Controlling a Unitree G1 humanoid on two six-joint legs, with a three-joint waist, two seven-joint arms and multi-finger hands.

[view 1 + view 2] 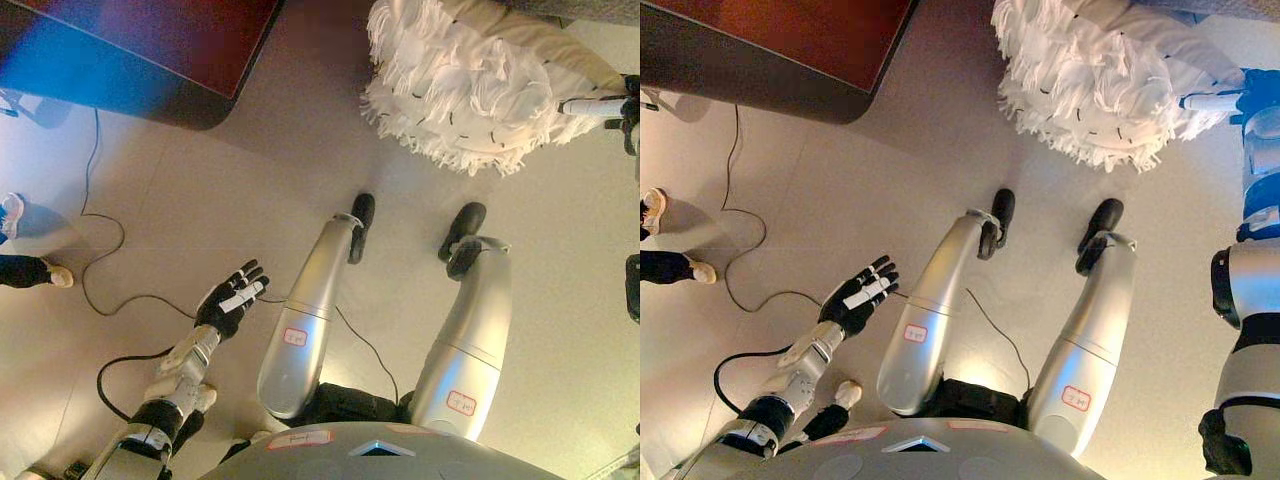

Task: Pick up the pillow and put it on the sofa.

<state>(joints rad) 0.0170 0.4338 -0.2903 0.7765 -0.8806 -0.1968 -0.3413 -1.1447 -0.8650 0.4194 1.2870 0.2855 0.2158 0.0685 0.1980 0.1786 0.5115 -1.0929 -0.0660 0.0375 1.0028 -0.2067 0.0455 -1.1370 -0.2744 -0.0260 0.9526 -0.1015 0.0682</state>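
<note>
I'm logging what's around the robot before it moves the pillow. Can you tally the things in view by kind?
Pillows: 1, the white shaggy pillow, with the right hand at its edge.
Dark tables: 1, the table.
Robot hands: 2, counting the open left hand.
People: 2, only their shoes and lower legs showing.
Total: 6

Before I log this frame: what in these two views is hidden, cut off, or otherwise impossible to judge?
- Right robot hand: at the right edge by the pillow; both views cut it off, so its grip cannot be told.
- Pillow: its top runs past the upper edge in both views; full shape unknown.
- Sofa: not clearly identifiable in either view.
- People: only shoes and dark lower legs show at the left edge and by the left arm.
- Left robot hand: fully visible, open, empty.
</note>
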